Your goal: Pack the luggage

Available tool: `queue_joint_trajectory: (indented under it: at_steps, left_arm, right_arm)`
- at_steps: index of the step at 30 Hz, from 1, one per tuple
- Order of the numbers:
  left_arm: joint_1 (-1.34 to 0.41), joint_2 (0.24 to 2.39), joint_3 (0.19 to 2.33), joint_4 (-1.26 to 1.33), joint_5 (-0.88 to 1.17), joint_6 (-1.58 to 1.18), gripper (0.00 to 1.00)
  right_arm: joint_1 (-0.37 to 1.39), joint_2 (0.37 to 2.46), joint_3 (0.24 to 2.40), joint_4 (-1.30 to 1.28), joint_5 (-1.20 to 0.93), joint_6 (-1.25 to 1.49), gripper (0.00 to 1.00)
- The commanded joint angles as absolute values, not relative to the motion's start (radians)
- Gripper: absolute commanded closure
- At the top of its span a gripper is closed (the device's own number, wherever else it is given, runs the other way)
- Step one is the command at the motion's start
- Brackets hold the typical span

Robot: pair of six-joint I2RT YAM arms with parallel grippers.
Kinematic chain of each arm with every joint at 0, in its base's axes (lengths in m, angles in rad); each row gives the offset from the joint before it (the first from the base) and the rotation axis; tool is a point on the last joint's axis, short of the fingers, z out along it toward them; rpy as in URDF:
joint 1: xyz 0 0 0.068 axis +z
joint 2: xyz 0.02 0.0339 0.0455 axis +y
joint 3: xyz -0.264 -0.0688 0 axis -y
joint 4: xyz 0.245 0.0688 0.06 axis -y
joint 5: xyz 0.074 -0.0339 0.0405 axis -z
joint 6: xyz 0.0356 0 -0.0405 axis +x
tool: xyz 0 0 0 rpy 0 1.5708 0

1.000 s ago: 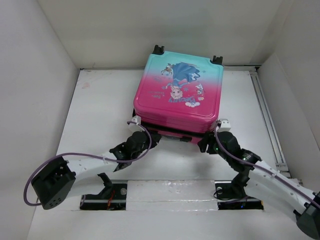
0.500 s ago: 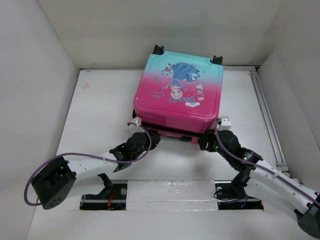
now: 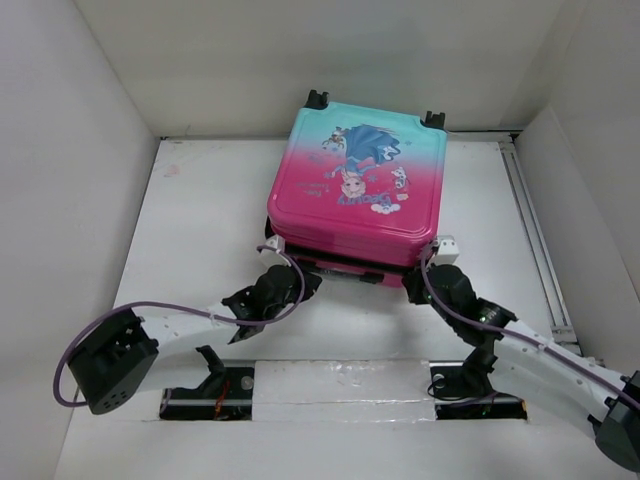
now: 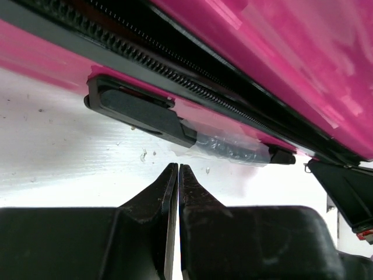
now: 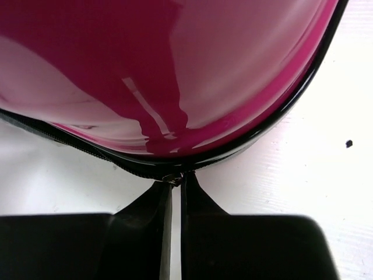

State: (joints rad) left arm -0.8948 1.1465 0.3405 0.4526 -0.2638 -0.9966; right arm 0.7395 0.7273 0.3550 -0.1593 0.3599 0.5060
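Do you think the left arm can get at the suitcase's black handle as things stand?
Probably yes: the left tool, shut, points at the handle on the luggage's near side, with only bare table between them.

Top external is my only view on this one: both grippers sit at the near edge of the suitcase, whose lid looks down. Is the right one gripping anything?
Observer: Yes. The right wrist view shows the right gripper pinched on a small metal piece, apparently the zipper pull, at the seam of the luggage.
Reviewer: And the left?
Observer: The left gripper is shut on nothing. Its tips are above the table, apart from the black handle.
Reviewer: Is that handle bare?
Observer: No, clear plastic wrap covers part of it.
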Motion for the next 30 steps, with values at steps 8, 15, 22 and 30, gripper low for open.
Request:
queue_joint_trajectory:
  at_steps: [8, 15, 22, 30]
  left_arm:
    - [-0.89, 1.265, 0.388, 0.595, -0.241, -0.97, 1.0]
    - [-0.89, 1.365, 0.449, 0.664, -0.18, -0.96, 1.0]
    - [-0.989, 1.321, 0.459, 0.637, -0.181, -0.901, 1.0]
    - [-1.218, 1.219, 0.448, 0.629, -0.279, -0.689, 0.68]
  right_arm:
    - [0.899, 0.873, 0.334, 0.13, 0.351, 0.575, 1.0]
    - [1.152, 0.982, 0.435, 0.065, 0.494, 0.598, 1.0]
    - [1.175, 0.945, 0.436, 0.008, 0.416, 0.594, 0.83]
    - [1.175, 0.841, 0.61, -0.306, 0.385, 0.594, 0.36]
